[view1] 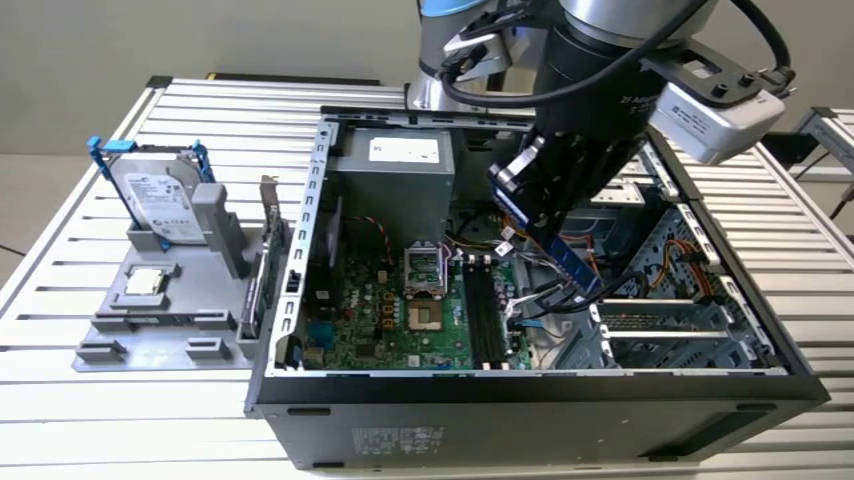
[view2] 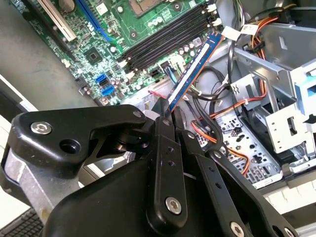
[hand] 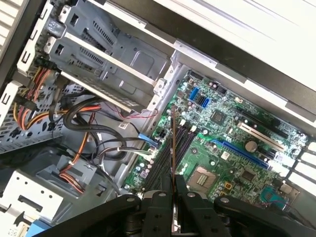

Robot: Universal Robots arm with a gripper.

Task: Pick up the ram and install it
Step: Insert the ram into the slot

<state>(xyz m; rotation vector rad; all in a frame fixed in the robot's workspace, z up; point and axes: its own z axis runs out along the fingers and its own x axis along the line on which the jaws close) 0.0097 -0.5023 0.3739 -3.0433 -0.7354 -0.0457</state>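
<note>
Gripper [view2: 165, 117] clenched on the ram [view2: 192, 69], pinching it near the middle, and both ends stick out past the fingers. The ram hangs tilted over the cables beside the black slots [view2: 163, 42] of the motherboard [hand: 217, 148] inside the open case [view1: 534, 415]. Can't tell if its lower end touches anything. In the first wrist view the ram is edge-on, a thin line. In the exterior view the gripper is in sight below the arm. Hard drive [view1: 160, 195] stands on a gray stand [view1: 147, 335] at the exterior view's left, well apart.
</note>
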